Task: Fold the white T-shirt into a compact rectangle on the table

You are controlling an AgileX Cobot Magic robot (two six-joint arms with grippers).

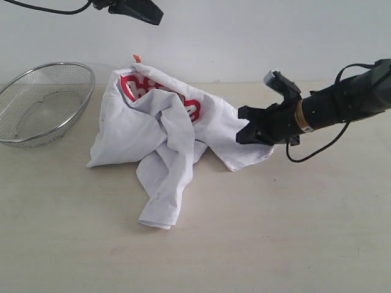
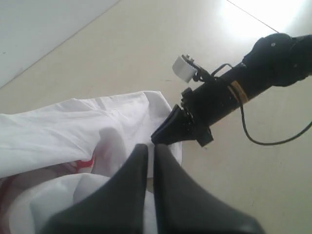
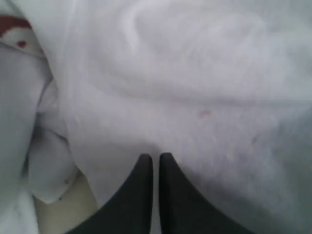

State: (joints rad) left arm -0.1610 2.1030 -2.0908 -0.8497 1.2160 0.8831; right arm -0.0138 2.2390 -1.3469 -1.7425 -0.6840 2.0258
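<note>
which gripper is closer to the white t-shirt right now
Right. The right gripper has its shut tips against the white T-shirt, at the edge on that arm's side. The left gripper hangs shut above the shirt's collar end, clear of the cloth.

Wire-mesh basket point(image 1: 61, 97) far L, opening up.

Lettering point(image 1: 139, 86): large white characters with a red outline, printed on the chest of the white T-shirt point(image 1: 122, 131). Folds in the cloth cover most characters, so no complete word can be read. Orange neck tag point(image 1: 137, 58): no legible marking.
</note>
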